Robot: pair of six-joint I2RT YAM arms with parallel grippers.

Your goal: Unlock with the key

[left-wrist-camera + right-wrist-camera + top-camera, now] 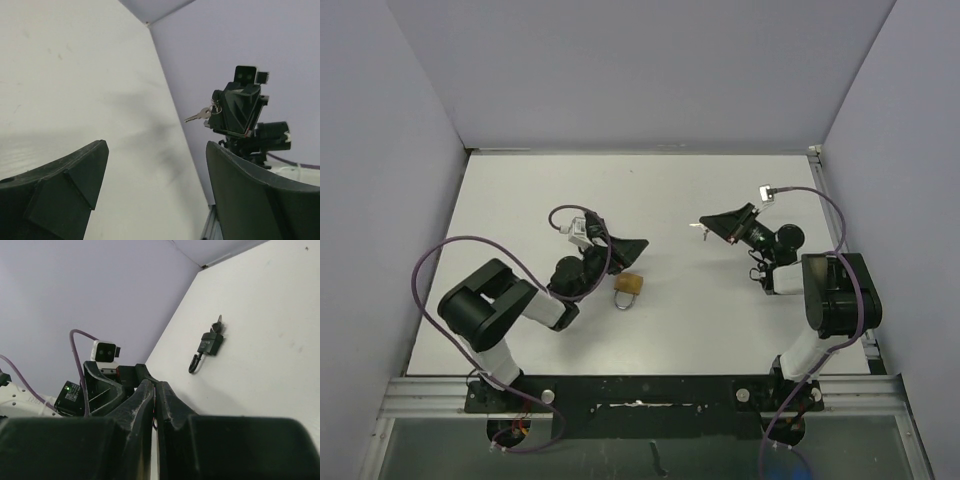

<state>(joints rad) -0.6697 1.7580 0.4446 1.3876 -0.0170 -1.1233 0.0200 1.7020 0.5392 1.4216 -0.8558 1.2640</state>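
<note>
Top view: the left end effector (634, 245) is spread and holds nothing. Just beside its tips lies the brass padlock (629, 287), blocky with a curved metal shackle, on the matte white surface (520, 200). Well apart from it, the right end effector (710, 225) pinches a small silver key (697, 228).

Left wrist view: broad black fingers stand wide; beyond them the key juts out.

Right wrist view: fingers pressed together; the padlock lies flat ahead.

Insertion seems not begun; next calls for steadying the padlock and aligning the key with the keyway.
</note>
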